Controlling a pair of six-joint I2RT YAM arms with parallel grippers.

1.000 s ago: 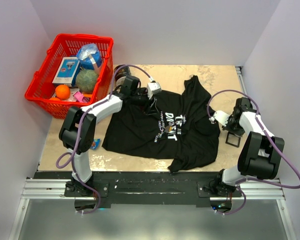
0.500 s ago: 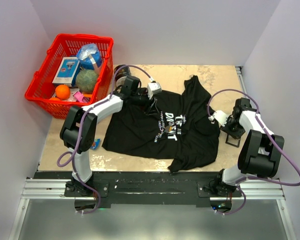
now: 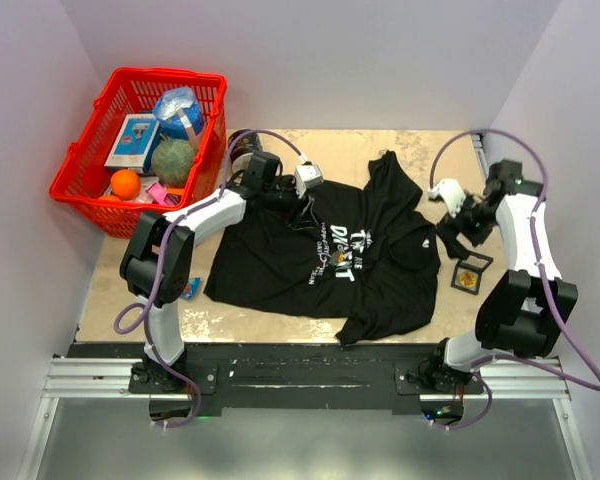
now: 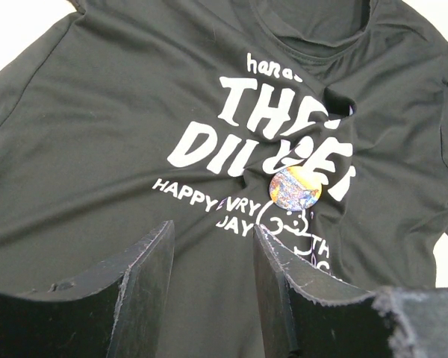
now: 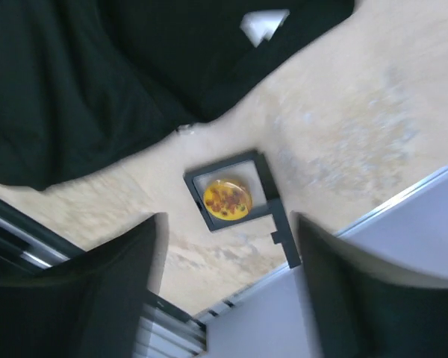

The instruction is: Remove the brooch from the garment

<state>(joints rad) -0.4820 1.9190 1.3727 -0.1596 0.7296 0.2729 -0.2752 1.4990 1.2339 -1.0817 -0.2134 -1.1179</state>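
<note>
The garment (image 3: 280, 260), a black T-shirt with white lettering, lies spread across the table. A round multicoloured brooch (image 4: 295, 187) is pinned on the garment (image 4: 97, 112) amid the lettering. My left gripper (image 4: 213, 227) hovers open over the chest print, a short way short of the brooch, with nothing between its fingers. In the top view the left gripper (image 3: 302, 205) is on the hem side of the print. My right gripper (image 5: 225, 224) is open and empty, raised above the table off the shirt's collar end, also seen as the right gripper (image 3: 455, 225).
A small black square frame (image 5: 226, 199) holding a yellow disc lies on the table beside the shirt's collar end, the same frame (image 3: 467, 279) near the right edge. A red basket (image 3: 170, 73) of assorted items stands at the back left. A small blue object (image 3: 190, 290) lies by the left arm.
My right gripper has opened and lifted up and away toward the back, leaving the black frame lying on the table. The left arm and the shirt have not moved.
</note>
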